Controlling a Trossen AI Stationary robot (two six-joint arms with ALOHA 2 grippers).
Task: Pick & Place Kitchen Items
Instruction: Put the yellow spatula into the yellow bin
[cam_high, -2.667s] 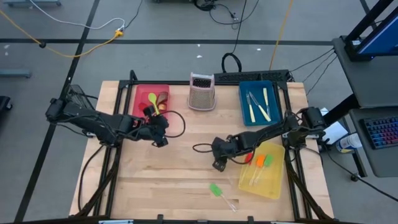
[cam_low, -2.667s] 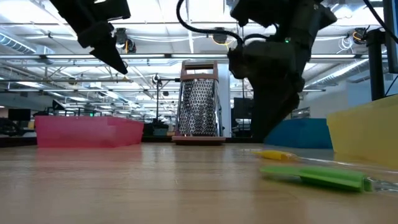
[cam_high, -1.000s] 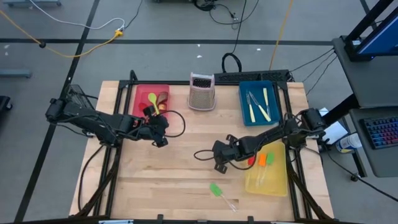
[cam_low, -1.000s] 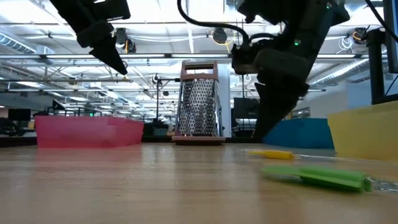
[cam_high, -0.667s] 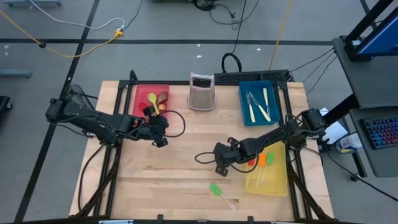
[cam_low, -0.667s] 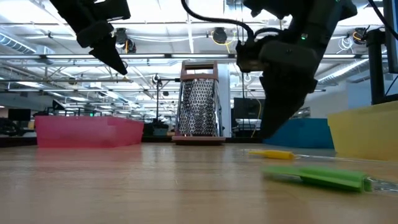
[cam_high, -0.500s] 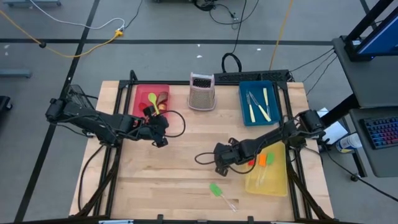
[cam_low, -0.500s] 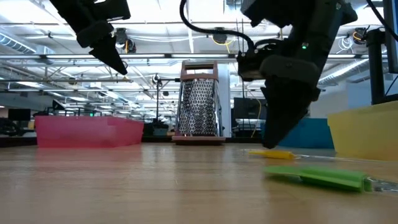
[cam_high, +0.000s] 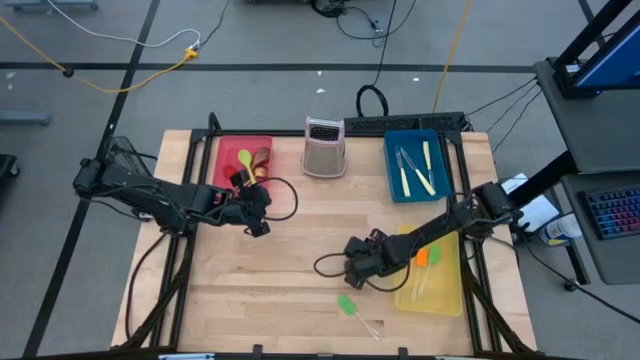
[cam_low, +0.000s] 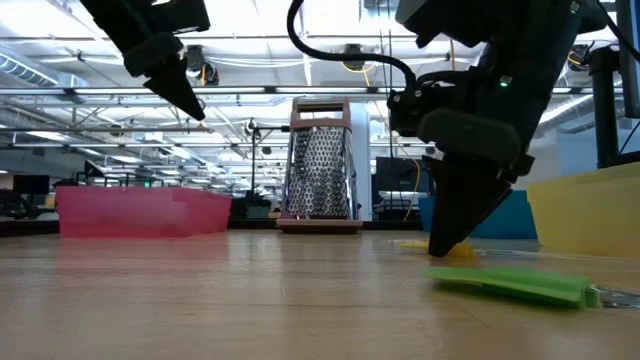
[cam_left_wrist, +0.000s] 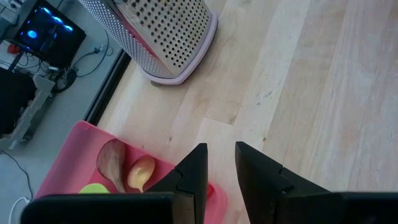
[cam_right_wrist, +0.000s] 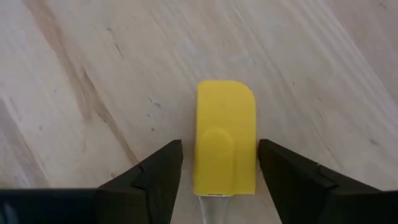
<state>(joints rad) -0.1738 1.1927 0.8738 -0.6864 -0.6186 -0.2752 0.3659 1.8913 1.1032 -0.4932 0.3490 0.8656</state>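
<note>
On the table (cam_high: 290, 250), right fingers (cam_right_wrist: 158, 177) straddle yellow spatula (cam_right_wrist: 224, 137).

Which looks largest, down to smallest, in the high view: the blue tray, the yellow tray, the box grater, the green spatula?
1. yellow tray and blue tray: alike, and an arm covers part of the yellow one
2. box grater
3. green spatula

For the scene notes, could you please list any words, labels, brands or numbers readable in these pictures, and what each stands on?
None can be read: the box grater, the trays, the spatulas and both arms show no legible text.
The lit monitor shows only blue glow, too blurred to read.
</note>
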